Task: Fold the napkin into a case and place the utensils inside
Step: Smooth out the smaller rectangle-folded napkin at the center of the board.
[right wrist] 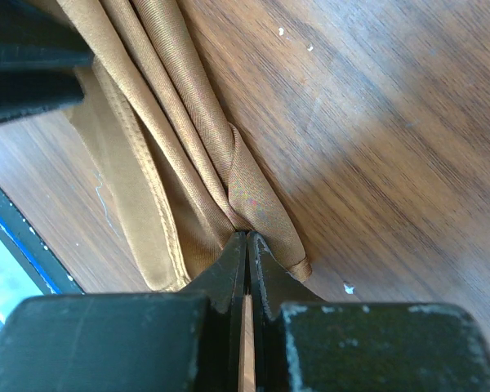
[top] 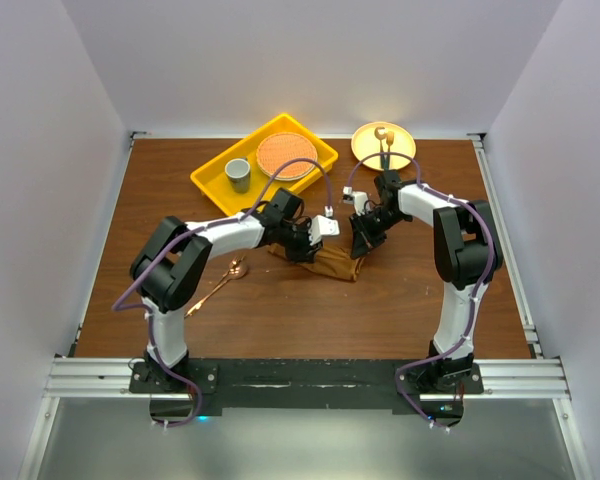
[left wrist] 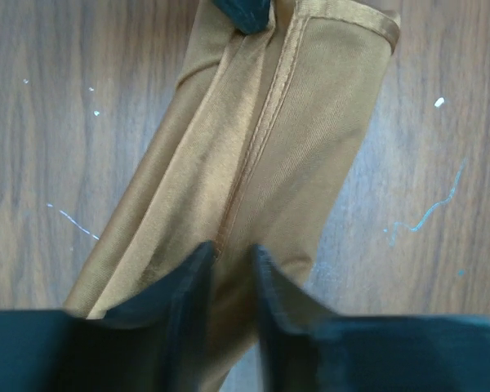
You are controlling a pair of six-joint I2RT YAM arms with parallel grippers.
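Observation:
The rust-brown napkin (top: 332, 264) lies folded into a narrow strip in the middle of the table. It also shows in the left wrist view (left wrist: 302, 122) and the right wrist view (right wrist: 139, 188). My left gripper (top: 308, 244) is down near its middle, the jaws (left wrist: 231, 255) nearly together with a cloth fold between them. My right gripper (top: 360, 248) is at the right end, its jaws (right wrist: 247, 238) shut on a pinched fold. The copper spoon (top: 218, 286) lies on the table to the left, apart from both grippers.
A yellow tray (top: 208, 180) at the back holds a grey cup (top: 238, 174) and an orange round plate (top: 285, 156). A yellow plate (top: 405, 148) at the back right carries a dark-handled, gold-tipped utensil (top: 383, 140). White walls enclose the table.

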